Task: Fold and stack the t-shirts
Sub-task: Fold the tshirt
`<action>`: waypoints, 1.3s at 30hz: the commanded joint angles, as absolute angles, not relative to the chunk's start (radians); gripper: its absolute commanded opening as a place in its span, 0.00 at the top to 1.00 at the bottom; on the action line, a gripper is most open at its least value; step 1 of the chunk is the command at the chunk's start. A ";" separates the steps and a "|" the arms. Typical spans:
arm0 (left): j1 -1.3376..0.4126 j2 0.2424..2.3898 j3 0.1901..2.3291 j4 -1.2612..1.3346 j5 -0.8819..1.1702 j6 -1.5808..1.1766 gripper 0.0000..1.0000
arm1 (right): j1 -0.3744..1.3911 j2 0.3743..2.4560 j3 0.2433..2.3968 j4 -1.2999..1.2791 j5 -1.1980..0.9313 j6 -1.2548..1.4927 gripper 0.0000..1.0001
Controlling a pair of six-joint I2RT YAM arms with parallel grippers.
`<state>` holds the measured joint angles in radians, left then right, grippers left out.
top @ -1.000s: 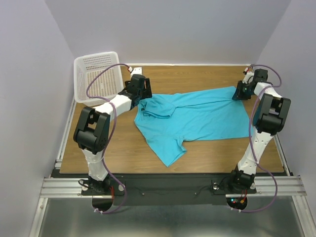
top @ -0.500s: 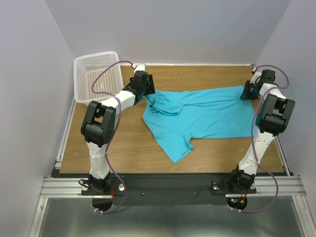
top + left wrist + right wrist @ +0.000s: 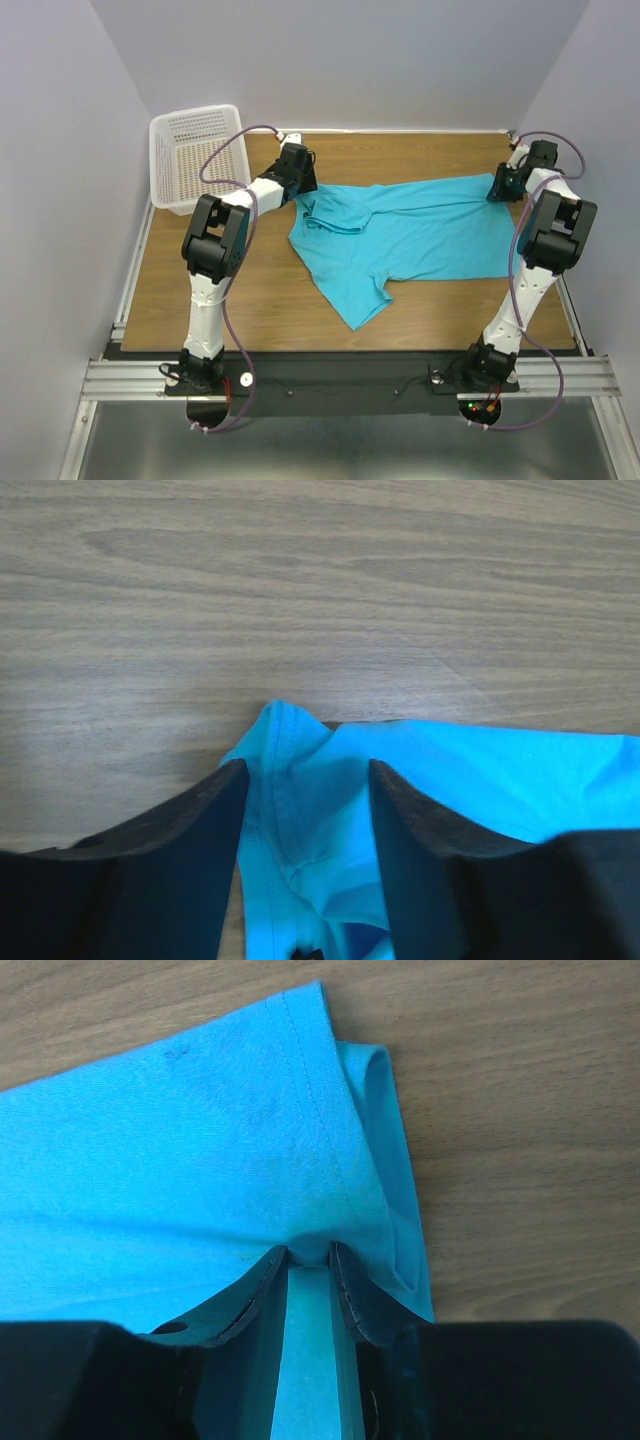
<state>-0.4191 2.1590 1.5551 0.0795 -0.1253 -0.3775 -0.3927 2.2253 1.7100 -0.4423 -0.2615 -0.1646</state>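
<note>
While the t-shirt [image 3: 410, 235] lies spread across the far half of the table [image 3: 237, 287], long axis left-right, the left gripper [image 3: 305, 772] straddles its far-left corner, jaws apart around the cloth, nothing clamped yet; the right gripper [image 3: 308, 1257] is pinched on the far-right hem corner.

A turquoise t-shirt [image 3: 420, 235] lies spread out, with some folds, on the wooden table [image 3: 200, 290]. The left gripper [image 3: 302, 186] is at its far left corner and the right gripper [image 3: 497, 187] at its far right corner. A white mesh basket [image 3: 192, 160] stands at the table's far left corner.
</note>
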 commanded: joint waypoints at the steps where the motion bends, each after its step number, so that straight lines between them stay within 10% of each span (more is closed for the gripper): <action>1: -0.420 2.148 1.603 0.075 -0.104 -0.388 0.44 | -0.410 2.273 1.710 -0.468 -0.215 -0.179 0.70; 12: -0.410 2.169 1.617 0.051 -0.094 -0.384 0.61 | -0.410 2.270 1.715 -0.468 -0.221 -0.173 0.70; 19: -0.391 2.149 1.611 0.044 -0.116 -0.374 1.00 | -0.410 2.272 1.713 -0.468 -0.216 -0.170 0.70; 35: -0.331 2.126 1.609 0.015 -0.147 -0.382 1.00 | -0.410 2.290 1.723 -0.468 -0.183 -0.170 0.70; 39: -0.331 2.117 1.611 0.015 -0.143 -0.384 0.70 | -0.410 2.290 1.723 -0.468 -0.187 -0.169 0.70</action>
